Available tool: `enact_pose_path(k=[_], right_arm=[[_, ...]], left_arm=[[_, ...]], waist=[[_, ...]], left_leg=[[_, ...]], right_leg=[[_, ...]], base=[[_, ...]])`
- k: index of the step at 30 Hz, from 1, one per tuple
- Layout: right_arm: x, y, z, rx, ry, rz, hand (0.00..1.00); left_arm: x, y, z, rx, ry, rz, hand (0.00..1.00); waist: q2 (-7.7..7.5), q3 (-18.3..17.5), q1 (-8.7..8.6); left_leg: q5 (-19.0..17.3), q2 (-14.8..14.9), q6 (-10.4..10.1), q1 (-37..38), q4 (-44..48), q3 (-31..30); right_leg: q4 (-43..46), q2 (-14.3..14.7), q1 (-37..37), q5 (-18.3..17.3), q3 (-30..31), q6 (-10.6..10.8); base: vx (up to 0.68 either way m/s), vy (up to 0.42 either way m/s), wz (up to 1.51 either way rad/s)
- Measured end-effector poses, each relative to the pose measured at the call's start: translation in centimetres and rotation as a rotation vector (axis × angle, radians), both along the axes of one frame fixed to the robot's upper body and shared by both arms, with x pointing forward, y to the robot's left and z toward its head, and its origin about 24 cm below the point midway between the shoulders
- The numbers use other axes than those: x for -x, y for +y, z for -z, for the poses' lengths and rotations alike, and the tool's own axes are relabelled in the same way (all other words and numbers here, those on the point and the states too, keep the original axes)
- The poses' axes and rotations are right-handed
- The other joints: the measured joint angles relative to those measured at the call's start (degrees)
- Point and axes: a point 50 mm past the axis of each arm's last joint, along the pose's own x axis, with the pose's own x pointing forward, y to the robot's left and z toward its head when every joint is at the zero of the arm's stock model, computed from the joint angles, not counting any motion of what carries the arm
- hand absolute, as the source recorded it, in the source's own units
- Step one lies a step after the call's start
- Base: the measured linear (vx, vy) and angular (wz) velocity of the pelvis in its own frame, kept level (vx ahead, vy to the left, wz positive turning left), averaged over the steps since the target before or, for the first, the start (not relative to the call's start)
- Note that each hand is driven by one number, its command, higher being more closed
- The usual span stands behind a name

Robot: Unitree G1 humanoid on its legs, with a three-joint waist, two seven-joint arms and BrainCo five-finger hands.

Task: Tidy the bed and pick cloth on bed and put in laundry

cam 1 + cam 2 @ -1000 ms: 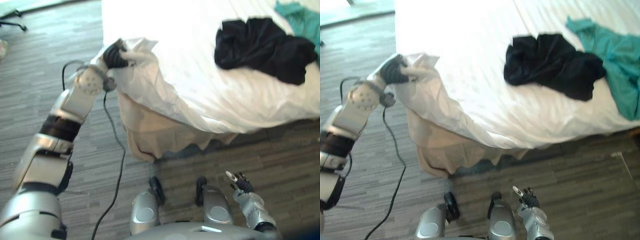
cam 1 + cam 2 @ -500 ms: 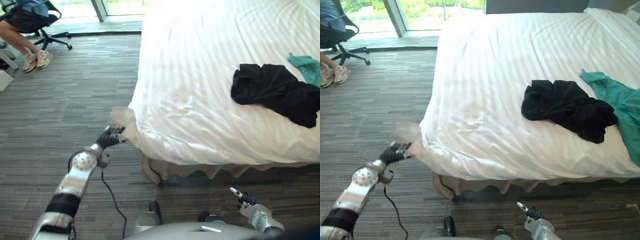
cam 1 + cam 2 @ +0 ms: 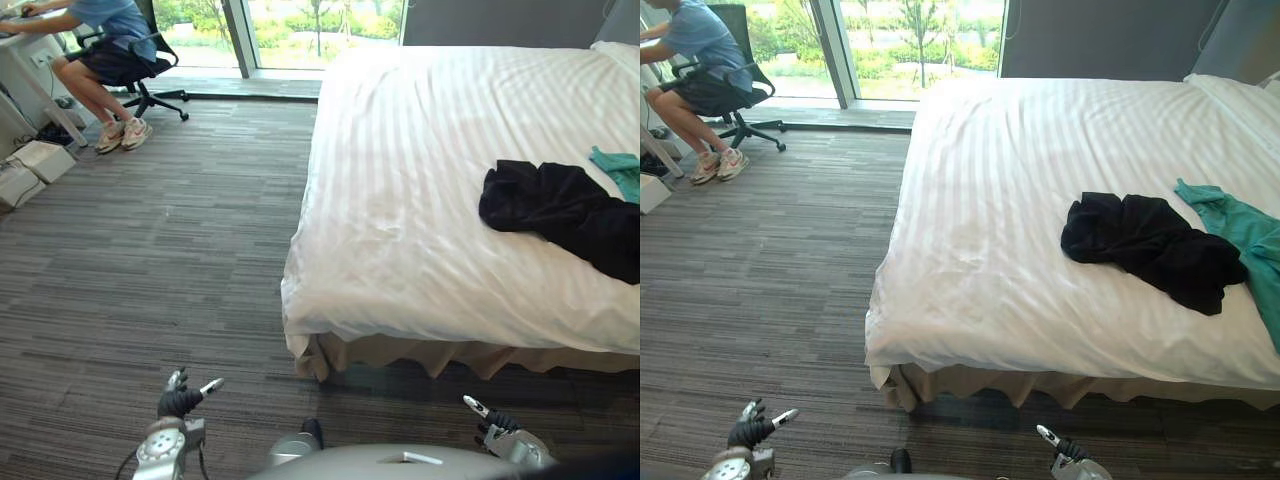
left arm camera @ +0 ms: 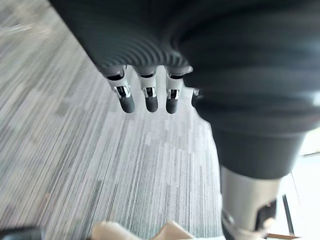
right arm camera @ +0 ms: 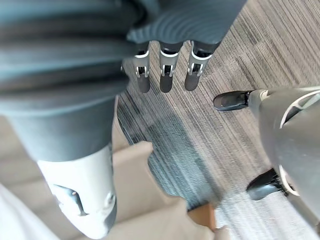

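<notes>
On the right side of the bed (image 3: 980,210), about midway along its length, a crumpled black cloth (image 3: 1150,248) lies on the white striped cover. Just beside it on the right is a teal cloth (image 3: 1238,238), which runs off the edge of the view, so its full extent is hard to judge. Both look soft, light and limp. They are neither fragile nor slippery, but either would probably sag and trail once lifted. The black one is bunched into raised folds, and a fold near its middle seems the best place to take hold, so that most of the fabric comes up together. A pinch at one loose edge would leave the rest dangling. The teal one lies flatter, so its near rumpled corner looks the likeliest grip. The cover beneath is smooth, and fingers closing too deep could catch it as well. The left hand (image 3: 181,402) and the right hand (image 3: 492,421) both hang low over the carpet at the near edge, well apart from the cloths. Their fingers (image 4: 151,98) (image 5: 166,75) are straight and relaxed and hold nothing. By count there are two cloths, one black and one teal, on one bed, and two empty hands. One person (image 3: 692,62) sits at the far left.
</notes>
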Motion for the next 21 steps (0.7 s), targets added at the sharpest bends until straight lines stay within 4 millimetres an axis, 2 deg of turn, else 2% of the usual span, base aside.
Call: enact_pose_path(k=[5, 9, 12, 15, 20, 21], right_arm=[[-0.7, -1.2, -0.6, 0.122, -0.019, 0.127, 0.00], [-1.3, -2.1, -1.2, 0.220, -0.042, 0.212, 0.00], [-1.6, -3.0, -1.9, 0.348, -0.054, 0.258, 0.00], [-2.7, -3.5, -3.1, 0.465, -0.142, 0.266, 0.00], [-6.8, -4.0, -7.1, 0.671, -0.440, 0.153, 0.00], [-10.2, -3.8, -10.6, 0.717, -0.680, 0.065, 0.00]], left_arm=[[1.0, -3.3, 1.2, 0.134, -0.027, -0.034, 0.00], [1.2, -3.8, 1.4, 0.157, -0.033, -0.050, 0.00], [0.5, -4.2, 1.5, 0.154, -0.038, -0.021, 0.00], [0.5, -5.1, 1.9, 0.173, -0.016, -0.005, 0.00], [0.1, -6.2, 2.1, 0.176, 0.019, 0.091, 0.00], [0.3, -6.3, 2.1, 0.166, 0.033, 0.118, 0.00]], waist=[[-0.17, -0.03, -0.02], [-0.15, -0.07, -0.14], [-0.08, -0.04, -0.38], [-0.12, -0.02, -0.54], [-0.14, -0.01, -1.26], [0.08, 0.12, -2.01]], left_leg=[[-0.27, -0.01, 0.22, 0.90, 0.01, 1.69], [-1.02, -0.01, -0.20, 2.00, 0.00, 2.89], [-1.17, 0.00, -0.39, 1.95, 0.01, 3.10], [-1.32, 0.06, -0.61, 2.09, 0.01, 3.66], [-1.68, 0.15, -0.88, 2.81, 0.03, 4.66], [-1.76, 0.10, -0.76, 2.70, 0.03, 4.55]], right_leg=[[-0.20, -0.01, 0.20, 0.54, 1.51, 0.43], [-0.52, 0.21, 0.74, 0.43, 1.98, 0.30], [-1.01, 0.29, 0.83, 0.43, 2.01, 0.30], [-1.25, 0.38, 0.82, 0.43, 2.41, 0.30], [-1.26, 0.46, 0.67, 0.45, 3.70, 0.29], [-1.18, 0.40, 0.30, 0.50, 4.02, 0.37]], base=[[0.06, 0.015, -0.15], [0.06, 0.004, -0.18], [0.05, -0.005, -0.03], [0.04, -0.004, -0.09], [0.01, -0.001, -0.14], [-0.01, 0.008, -0.12]])
